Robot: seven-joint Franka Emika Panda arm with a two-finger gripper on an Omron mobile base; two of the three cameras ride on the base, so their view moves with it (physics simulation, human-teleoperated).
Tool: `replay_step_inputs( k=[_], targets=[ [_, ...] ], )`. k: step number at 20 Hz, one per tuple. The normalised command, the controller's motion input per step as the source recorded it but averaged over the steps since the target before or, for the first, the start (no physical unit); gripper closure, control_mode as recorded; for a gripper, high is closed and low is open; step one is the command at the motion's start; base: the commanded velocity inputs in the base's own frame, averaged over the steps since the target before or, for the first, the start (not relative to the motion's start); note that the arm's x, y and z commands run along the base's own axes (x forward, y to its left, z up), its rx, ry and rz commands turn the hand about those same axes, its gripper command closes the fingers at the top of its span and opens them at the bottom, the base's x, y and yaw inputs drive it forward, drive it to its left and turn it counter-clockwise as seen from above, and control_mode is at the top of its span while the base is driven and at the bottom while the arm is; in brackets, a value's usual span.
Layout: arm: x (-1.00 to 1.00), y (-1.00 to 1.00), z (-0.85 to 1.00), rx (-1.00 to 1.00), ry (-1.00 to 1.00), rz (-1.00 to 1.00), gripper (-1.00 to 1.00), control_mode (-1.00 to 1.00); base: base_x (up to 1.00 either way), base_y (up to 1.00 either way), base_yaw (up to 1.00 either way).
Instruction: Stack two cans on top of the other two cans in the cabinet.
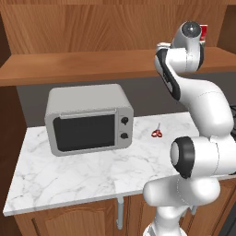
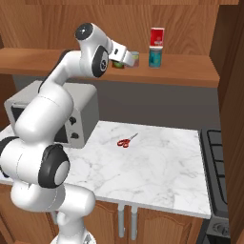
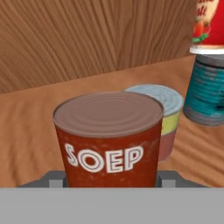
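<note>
On the cabinet's wooden shelf (image 2: 190, 71) the bright red can (image 2: 157, 36) stands stacked on the teal-blue can (image 2: 155, 57). In the hand view the same pair appears at the upper right, red can (image 3: 209, 26) over teal-blue can (image 3: 205, 92). My gripper (image 3: 111, 177) is up at the shelf (image 3: 26, 131), left of that stack, and is shut on the dark red-brown can (image 3: 109, 135) lettered SOEP. The can's base is hidden. Just behind it, to the right, stands the pale yellow-green can (image 3: 168, 113). From the right base view the gripper (image 2: 127, 59) reaches in from the left.
A grey microwave (image 1: 87, 120) sits on the white marble counter (image 1: 69, 175) below the shelf. Red-handled scissors (image 2: 127, 141) lie mid-counter. A stove edge (image 2: 217, 157) borders the counter on the right. The cabinet's side panel (image 2: 231, 95) rises at the far right.
</note>
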Motion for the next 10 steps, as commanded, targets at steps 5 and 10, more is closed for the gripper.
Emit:
replay_step_inputs(
  k=[5,10],
  targets=[
    [0.00,0.00,0.22,0.01,-0.09,0.00,1.00,-1.00,0.00,0.00,0.00],
    [0.10,-0.01,0.25,0.00,-0.12,0.00,1.00,-1.00,0.00,0.00,0.00]
  ],
)
